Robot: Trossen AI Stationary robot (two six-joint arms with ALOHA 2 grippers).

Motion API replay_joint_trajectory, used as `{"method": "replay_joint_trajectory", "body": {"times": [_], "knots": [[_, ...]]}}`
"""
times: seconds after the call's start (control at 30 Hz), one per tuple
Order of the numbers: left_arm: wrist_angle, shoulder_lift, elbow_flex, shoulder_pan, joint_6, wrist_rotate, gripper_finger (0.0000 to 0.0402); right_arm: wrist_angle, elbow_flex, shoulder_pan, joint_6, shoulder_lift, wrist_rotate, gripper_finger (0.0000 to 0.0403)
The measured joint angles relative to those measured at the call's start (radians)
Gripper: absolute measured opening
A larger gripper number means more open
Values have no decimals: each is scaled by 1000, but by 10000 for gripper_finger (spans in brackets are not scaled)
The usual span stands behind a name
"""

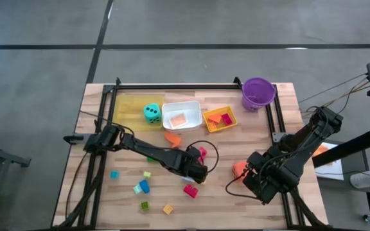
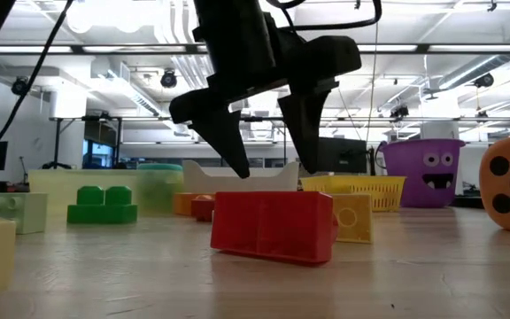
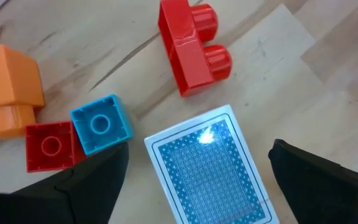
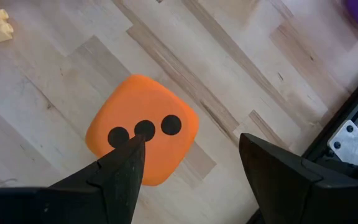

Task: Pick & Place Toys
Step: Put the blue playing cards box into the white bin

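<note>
Left gripper [image 3: 194, 180] wide open, empty, above the blue card [image 3: 209, 167] lying flat mid-table; red block [image 3: 190, 45] just beyond it. Right gripper [image 4: 188, 171] open, empty, over the orange die [image 4: 143, 127] near the right edge. Teal die [image 1: 151, 113] in the far yellow tray [image 1: 126, 106].

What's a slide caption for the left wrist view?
Left tool open above a blue card, beside a red two-stud block.
</note>
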Motion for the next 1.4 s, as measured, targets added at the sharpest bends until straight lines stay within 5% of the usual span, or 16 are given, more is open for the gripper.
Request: {"method": "replay_joint_trajectory", "body": {"times": [1.4], "knots": [[146, 0, -144, 0, -175, 133, 385, 25, 0, 0, -1, 0, 26, 258]]}}
